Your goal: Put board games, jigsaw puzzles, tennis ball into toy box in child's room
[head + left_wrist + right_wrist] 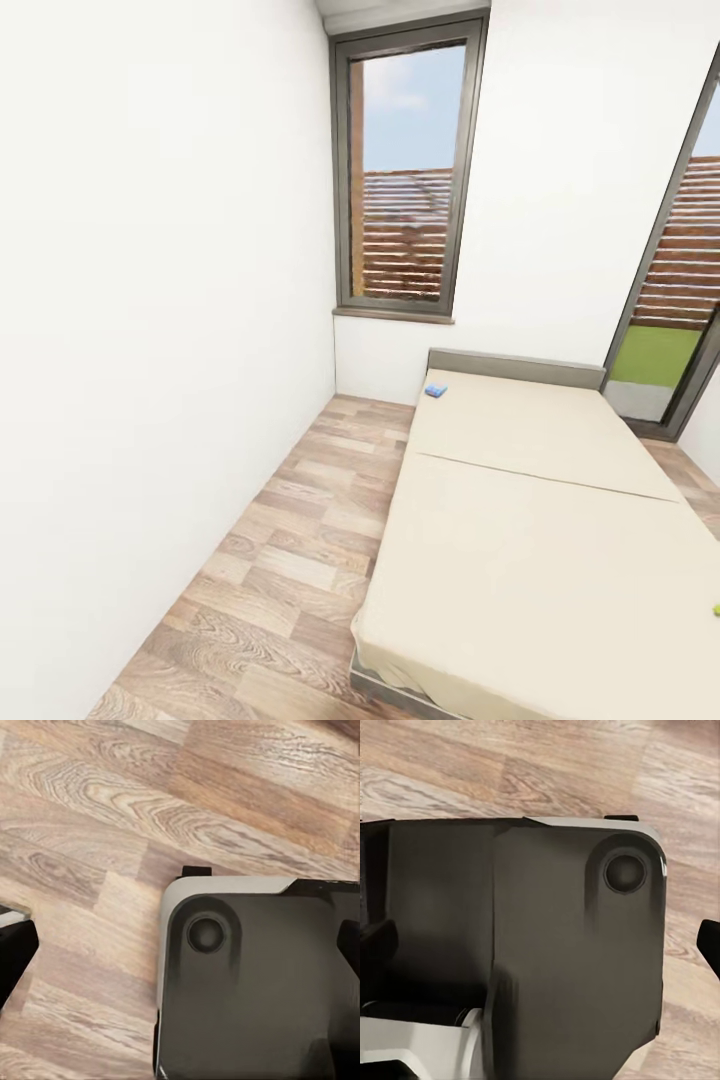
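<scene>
The head view looks across a child's room: the bed [530, 540] fills the near right, its beige mattress running away to a low grey headboard [515, 368] under a tall window [405, 170]. A strip of wooden floor [290, 560] runs along the left between the bed and a white wall [150, 350]. On the far left corner of the mattress, just in front of the headboard, lies a small blue thing [436, 391], likely one of the board games, though it is too small to be sure. A sliver of green [716, 608] sits at the right edge of the mattress, cut off by the picture's border; it may be the green-edged game.

Both wrist views look down at the floor over the robot's dark grey base [255, 982]. Dark finger parts show at the picture edges, but whether either gripper is wide or narrow cannot be told; nothing seems held.

The robot appears to be approaching the bed. The risk from here lies in the narrow floor strip: driving along it could scrape the base on the bed frame or wall, and the blue thing lies far in, so a long reach may push it rather than grip it
</scene>
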Robot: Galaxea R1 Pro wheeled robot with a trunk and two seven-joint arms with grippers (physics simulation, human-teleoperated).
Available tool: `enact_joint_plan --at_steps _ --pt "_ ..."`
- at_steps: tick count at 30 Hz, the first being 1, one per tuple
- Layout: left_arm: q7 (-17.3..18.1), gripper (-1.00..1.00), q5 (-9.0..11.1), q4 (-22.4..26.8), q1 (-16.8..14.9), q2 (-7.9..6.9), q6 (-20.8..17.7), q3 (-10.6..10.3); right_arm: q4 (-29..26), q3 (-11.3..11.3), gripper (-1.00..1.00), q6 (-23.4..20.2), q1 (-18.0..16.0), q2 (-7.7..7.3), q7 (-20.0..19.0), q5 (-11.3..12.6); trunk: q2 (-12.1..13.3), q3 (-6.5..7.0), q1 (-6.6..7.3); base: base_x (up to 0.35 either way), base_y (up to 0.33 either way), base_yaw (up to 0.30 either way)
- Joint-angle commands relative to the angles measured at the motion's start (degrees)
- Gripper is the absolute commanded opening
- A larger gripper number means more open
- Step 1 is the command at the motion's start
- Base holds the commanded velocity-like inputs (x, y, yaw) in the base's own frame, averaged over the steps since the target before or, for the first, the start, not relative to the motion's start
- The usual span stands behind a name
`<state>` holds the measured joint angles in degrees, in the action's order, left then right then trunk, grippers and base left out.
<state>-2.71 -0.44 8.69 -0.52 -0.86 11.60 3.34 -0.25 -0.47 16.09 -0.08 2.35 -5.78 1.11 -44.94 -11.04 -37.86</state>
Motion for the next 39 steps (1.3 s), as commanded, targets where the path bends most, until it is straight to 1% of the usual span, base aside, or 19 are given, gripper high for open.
enact_joint_plan --at_steps 1,2,4,5,7,8,12,17,19,20,24,25,28,31,34,36,37,38,39 --pt "-0.72 1.0 -0.06 -0.02 -0.19 -0.01 -0.3 0.27 -0.03 -0.07 1.0 0.16 -0.01 0.02 -0.2 0.13 0.36 0.11 0.22 0.0 0.0 0.0" --pt "-2.09 1.0 -0.07 0.1 -0.87 -0.16 -1.45 0.24 -0.14 -0.06 1.0 0.21 -0.01 0.02 -0.2 0.13 0.76 0.29 0.44 0.0 0.0 0.0" --pt "-3.13 1.0 -0.08 0.28 -1.98 -0.56 -2.88 0.21 -0.57 -0.06 1.0 0.26 -0.01 0.07 -0.2 0.13 1.56 0.65 0.88 0.0 0.0 0.0" --pt "-3.81 1.0 -0.11 0.4 -3.34 -1.08 -4.39 0.21 -1.43 -0.06 1.0 0.16 -0.01 0.12 -0.23 0.09 1.97 0.83 1.1 0.0 0.0 0.0" --pt "-4.26 1.0 -0.1 0.48 -4.68 -1.57 -5.89 0.23 -2.54 -0.06 1.0 -0.16 -0.01 0.11 -0.22 0.12 2.77 1.19 1.54 0.0 0.0 0.0" --pt "-4.47 1.0 -0.1 0.54 -5.87 -2.11 -7.18 0.24 -3.6 -0.05 1.0 -0.39 -0.01 -0.03 -0.28 0.19 3.17 1.37 1.76 0.0 0.0 0.0" --pt "-4.5 1.0 -0.03 0.66 -7.98 -3.21 -8.91 0.35 -5.07 -0.11 1.0 -0.84 -0.01 -0.2 -0.35 0.34 4.77 2.09 2.63 0.0 0.0 0.0" --pt "-4.54 1.0 0.05 1.73 -8.85 -3.55 -9.55 0.41 -5.57 -0.41 1.0 -0.87 -0.13 -0.49 -0.55 1.33 6.78 2.99 3.73 0.0 0.0 0.0" --pt "-4.56 1.0 0.11 3.51 -9.08 -3.63 -9.98 0.42 -5.81 -1.33 1.0 -0.44 -0.2 -0.63 -0.73 3.22 7.58 3.34 4.17 0.0 0.0 0.0" --pt "-4.57 1.0 0.15 4.79 -9.17 -3.66 -10.71 0.44 -6.3 -2.16 1.0 0.04 -0.21 -0.69 -0.87 4.71 7.98 3.52 4.39 0.0 0.0 0.0" --pt "-4.5 1.0 0.34 6.93 -9.26 -3.69 -13.17 0.49 -8.4 -3.48 1.0 1.18 -0.1 -0.81 -1.47 6.85 9.59 4.24 5.27 0.0 0.0 0.0" --pt "-4.47 1.0 0.41 7.65 -9.28 -3.73 -14.25 0.5 -9.79 -3.82 1.0 1.39 -0.07 -0.94 -1.92 7.49 9.99 4.42 5.49 0.0 0.0 0.0" --pt "-4.38 1.0 0.48 8.47 -9.31 -3.75 -15.45 0.52 -11.83 -4.14 1.0 1.58 -0.03 -1.22 -2.79 8.13 11.19 4.96 6.15 0.0 0.0 0.0" --pt "-4.39 1.0 0.51 9.06 -9.31 -3.6 -15.88 0.5 -12.79 -4.29 1.0 2.0 0.17 -1.42 -3.83 8.39 11.19 4.96 6.15 0.0 0.0 0.0" --pt "-4.37 1.0 0.55 9.85 -9.32 -3.59 -16.13 0.45 -13.54 -4.4 1.0 2.48 0.93 -2.16 -6.42 8.55 11.19 4.96 6.15 0.0 0.0 0.0" --pt "-4.28 1.0 0.58 10.78 -9.3 -3.62 -16.25 0.42 -14.52 -4.55 1.0 3.62 2.08 -3.26 -9.54 8.73 11.19 4.96 6.15 0.0 0.0 0.0" --pt "-3.93 1.0 0.59 11.52 -9.29 -3.65 -16.35 0.4 -15.7 -4.87 1.0 4.47 3.03 -4.03 -11.78 9.1 11.19 4.96 6.15 0.0 0.0 0.0" --pt "-3.63 1.0 0.6 11.89 -9.28 -3.66 -16.4 0.37 -16.44 -5.1 1.0 4.77 3.57 -4.34 -12.84 9.43 11.19 4.96 6.15 0.0 0.0 0.0" --pt "-2.69 1.0 0.6 12.58 -9.28 -3.7 -16.51 0.33 -18.21 -5.71 1.0 5.18 4.79 -4.81 -14.69 10.35 11.19 4.96 6.15 0.0 0.0 0.0"
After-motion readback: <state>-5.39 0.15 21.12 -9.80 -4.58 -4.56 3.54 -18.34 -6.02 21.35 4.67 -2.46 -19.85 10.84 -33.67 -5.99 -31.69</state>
